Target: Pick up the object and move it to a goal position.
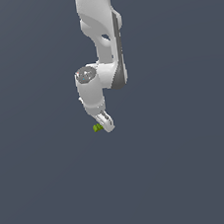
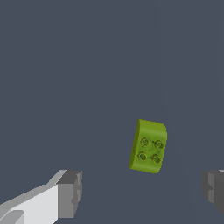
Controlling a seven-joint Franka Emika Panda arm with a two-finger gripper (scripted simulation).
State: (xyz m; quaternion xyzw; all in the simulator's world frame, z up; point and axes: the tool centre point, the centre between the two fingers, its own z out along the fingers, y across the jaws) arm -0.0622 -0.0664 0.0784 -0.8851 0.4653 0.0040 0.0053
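Observation:
The object (image 2: 149, 146) is a small yellow-green block with round studs on its face. In the wrist view it lies on the dark grey floor, ahead of the gap between my two grey fingertips (image 2: 70, 194) and apart from both. My gripper (image 2: 142, 192) is open with nothing between its fingers. The exterior view shows the object (image 1: 97, 128) as a tiny green speck just to the left of my white gripper (image 1: 105, 124), whose fingers hang low over the floor and tilt away from it.
The white arm (image 1: 103, 40) comes down from the top of the exterior view. Plain dark grey floor (image 1: 191, 174) surrounds the object on all sides.

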